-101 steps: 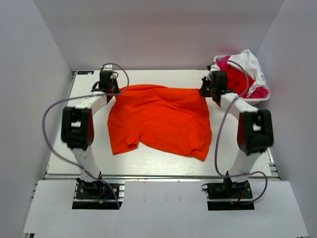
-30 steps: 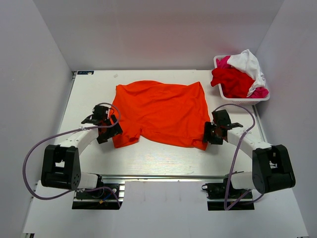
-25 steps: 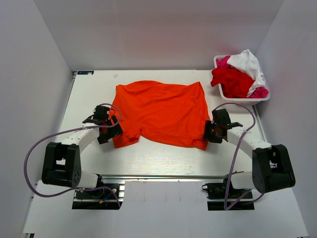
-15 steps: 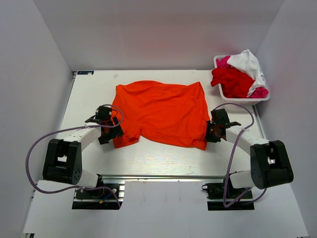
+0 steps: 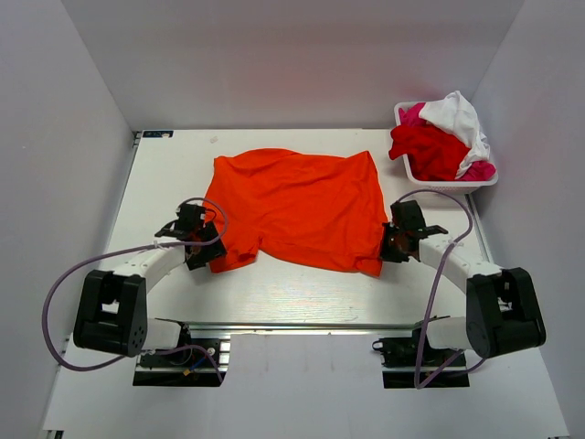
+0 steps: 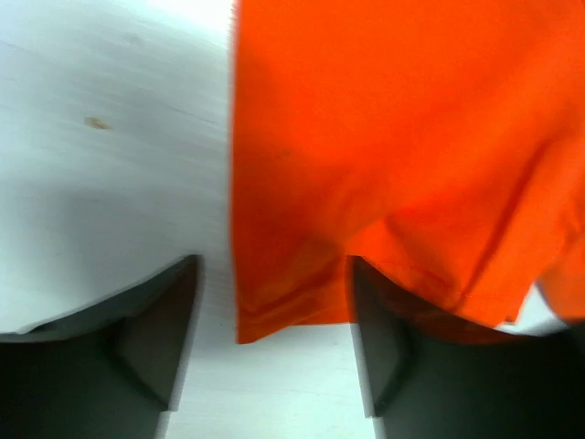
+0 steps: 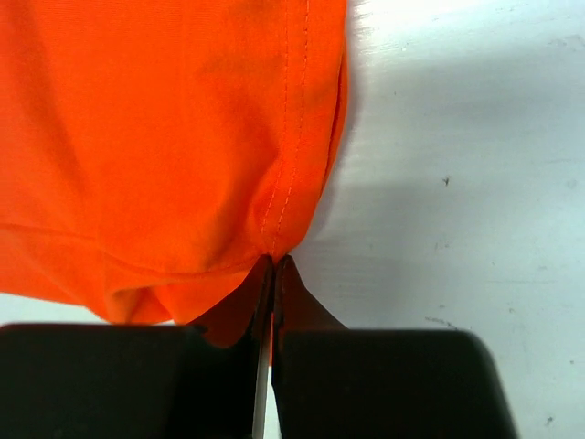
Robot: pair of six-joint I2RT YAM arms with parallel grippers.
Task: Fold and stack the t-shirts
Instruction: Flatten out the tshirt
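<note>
The bright orange t-shirt (image 5: 297, 206) lies spread on the white table (image 5: 274, 293), its near edge rumpled. My left gripper (image 5: 203, 247) is low at the shirt's near-left corner. In the left wrist view its jaws (image 6: 274, 338) stand open with that orange corner (image 6: 292, 293) between the fingers, touching neither. My right gripper (image 5: 388, 245) is at the near-right corner. In the right wrist view it (image 7: 274, 274) is shut on the stitched hem of the orange t-shirt (image 7: 183, 137). Red (image 5: 428, 146), white (image 5: 457, 112) and magenta-pink (image 5: 483, 170) t-shirts are piled at the back right.
The piled shirts sit in a white basket (image 5: 457, 184) at the table's back right corner. Grey walls close in the table on three sides. Purple cables loop from both arms beside the shirt.
The right gripper's jaws closed onto the shirt's near-right hem. The left gripper crept in over the near-left corner and its jaws opened. The shirt itself has not moved.
</note>
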